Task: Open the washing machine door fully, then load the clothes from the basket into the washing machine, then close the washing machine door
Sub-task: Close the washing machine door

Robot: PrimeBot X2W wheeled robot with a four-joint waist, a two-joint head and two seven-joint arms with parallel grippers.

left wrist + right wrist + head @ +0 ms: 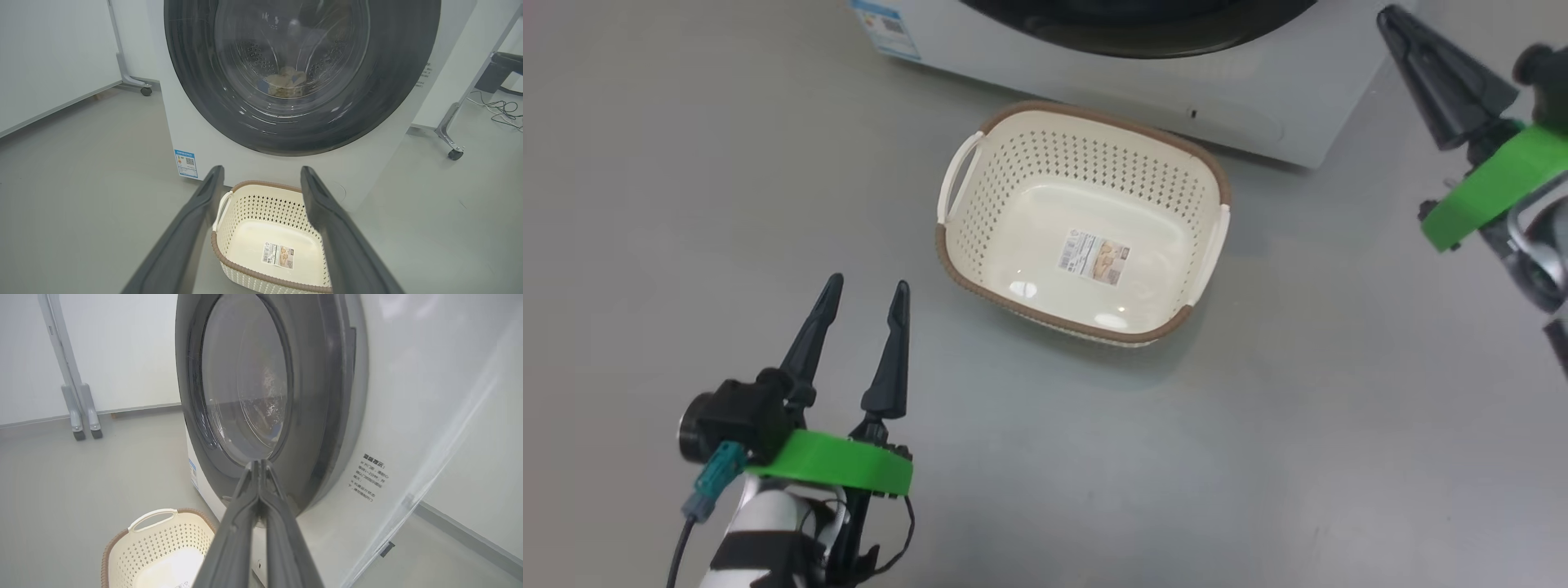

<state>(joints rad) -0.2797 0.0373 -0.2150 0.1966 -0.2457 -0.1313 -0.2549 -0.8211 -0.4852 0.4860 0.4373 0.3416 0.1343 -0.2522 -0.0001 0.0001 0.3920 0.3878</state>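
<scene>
The basket stands on the grey floor in front of the washing machine, holding nothing but its floor label. The washing machine door lies flush against the machine's front. Through its glass, the clothes sit as a pale heap in the drum. My left gripper hovers open to the left of the basket, with nothing between its fingers; its wrist view looks over the basket at the door. My right gripper is shut on nothing, up by the machine's right corner, its tips near the door's lower rim.
White panels on wheeled grey legs stand on both sides of the machine. Cables lie on the floor at the right. A blue label marks the machine's lower left corner. Open floor surrounds the basket.
</scene>
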